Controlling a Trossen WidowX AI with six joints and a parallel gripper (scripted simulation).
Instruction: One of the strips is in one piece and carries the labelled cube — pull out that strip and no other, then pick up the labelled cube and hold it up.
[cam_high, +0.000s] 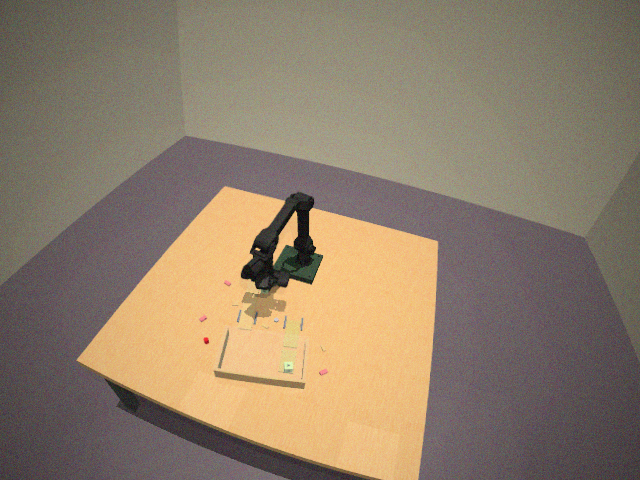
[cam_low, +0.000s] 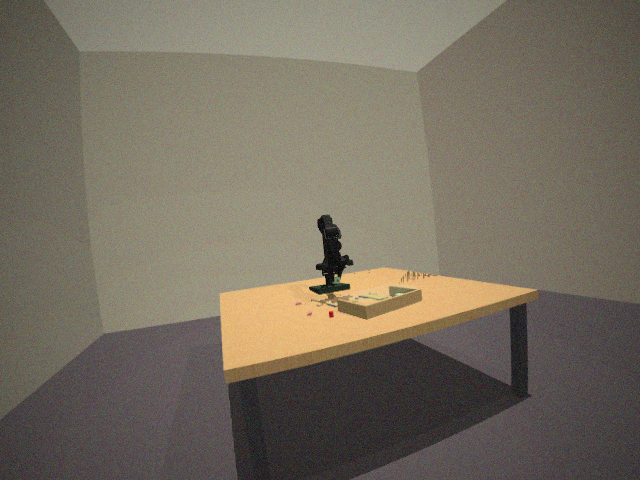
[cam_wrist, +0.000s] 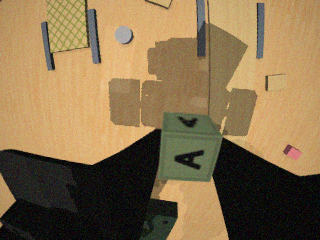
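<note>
My gripper (cam_high: 265, 291) (cam_low: 337, 280) (cam_wrist: 184, 137) is shut on a green cube (cam_wrist: 189, 157) with a black A on its faces, held in the air above the table. In the top view, a pale strip (cam_high: 246, 324) lies between the left pair of blue rails. A yellow-green strip (cam_high: 292, 328) lies between the right pair; its crosshatched end (cam_wrist: 69, 22) shows in the wrist view. A break parts it from a further piece (cam_high: 289, 354) inside the tray (cam_high: 258, 379) (cam_low: 395, 304). Another pale green cube (cam_high: 288, 366) with a dark mark stands on that piece.
A red cube (cam_high: 206, 340) (cam_low: 331, 314) and pink blocks (cam_high: 227, 283) (cam_high: 202, 318) (cam_high: 323, 372) lie around the tray. A grey disc (cam_wrist: 124, 35) (cam_high: 276, 320) lies between the rail pairs. A tan block (cam_wrist: 276, 82) lies beside the rails. Behind the gripper is the dark green base (cam_high: 313, 271).
</note>
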